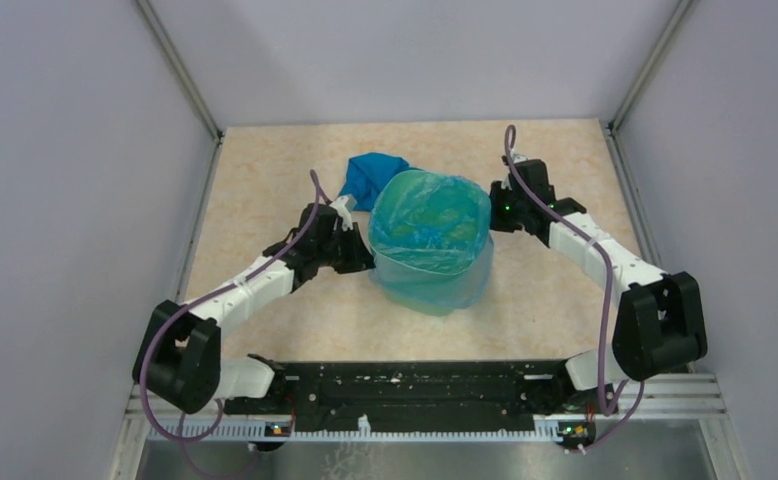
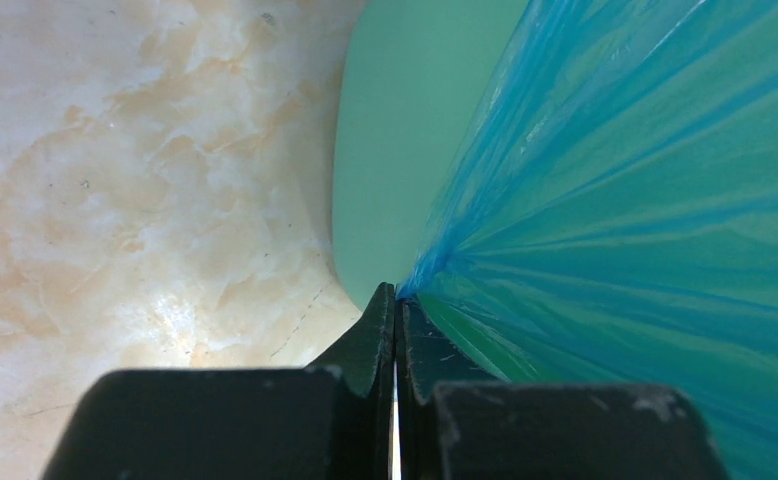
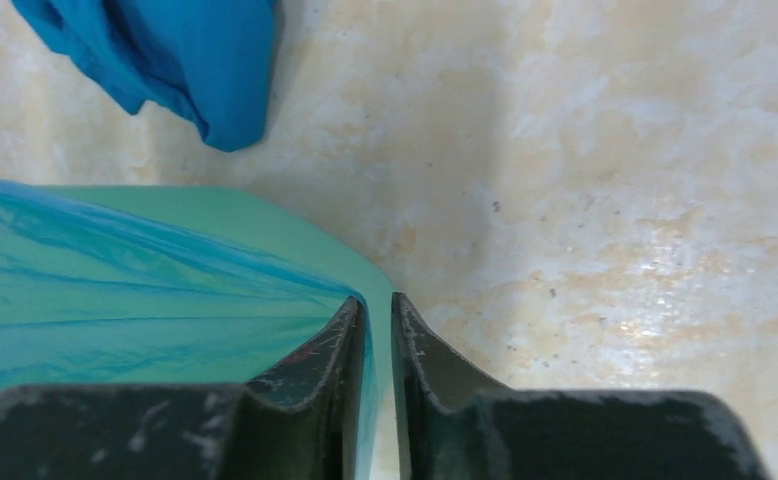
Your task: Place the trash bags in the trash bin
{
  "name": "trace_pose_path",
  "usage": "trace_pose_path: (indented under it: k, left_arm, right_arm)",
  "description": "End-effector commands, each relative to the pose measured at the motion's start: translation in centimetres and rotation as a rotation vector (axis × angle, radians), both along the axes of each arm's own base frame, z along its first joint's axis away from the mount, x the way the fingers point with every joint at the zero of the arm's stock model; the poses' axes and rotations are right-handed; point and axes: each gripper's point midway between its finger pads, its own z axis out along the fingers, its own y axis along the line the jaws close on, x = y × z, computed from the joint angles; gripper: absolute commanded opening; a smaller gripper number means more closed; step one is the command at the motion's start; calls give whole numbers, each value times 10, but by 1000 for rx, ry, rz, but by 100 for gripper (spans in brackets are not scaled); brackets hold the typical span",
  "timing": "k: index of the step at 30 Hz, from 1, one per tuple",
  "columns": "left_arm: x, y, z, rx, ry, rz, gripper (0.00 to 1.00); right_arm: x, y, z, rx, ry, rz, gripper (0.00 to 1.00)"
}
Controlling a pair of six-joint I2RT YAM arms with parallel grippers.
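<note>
The left gripper has its black fingers pressed flat together, nipping a gathered pleat of the trash bag, a thin, creased, see-through blue film. The right gripper stands a slit apart with film in the gap; whether it pinches there I cannot tell.

The bag lines the trash bin and folds over its rounded-square rim. The smooth mint-green bin stands upright mid-table, mouth up, its base hidden.

Toward the far edge lies a denser blue bundle, partly cut off.
</note>
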Motion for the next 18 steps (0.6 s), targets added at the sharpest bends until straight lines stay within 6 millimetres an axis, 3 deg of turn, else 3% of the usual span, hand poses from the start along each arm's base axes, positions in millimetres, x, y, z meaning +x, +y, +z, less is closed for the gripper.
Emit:
trace_pose_path:
  k: [1, 5, 11, 18]
  left_arm:
    - [9, 2, 12, -3, -67, 29, 0]
    - [10, 1, 15, -5, -76, 25, 0]
    - [11, 0, 16, -5, -78, 22, 0]
    - [13, -2, 19, -12, -80, 18, 0]
  right_arm:
    - [9, -20, 32, -25, -103, -83, 24]
    - [-6, -37, 48, -9, -107, -141, 46]
    - [-37, -57, 61, 137, -110, -202, 63]
    - [-74, -39, 81, 384, -167, -170, 74]
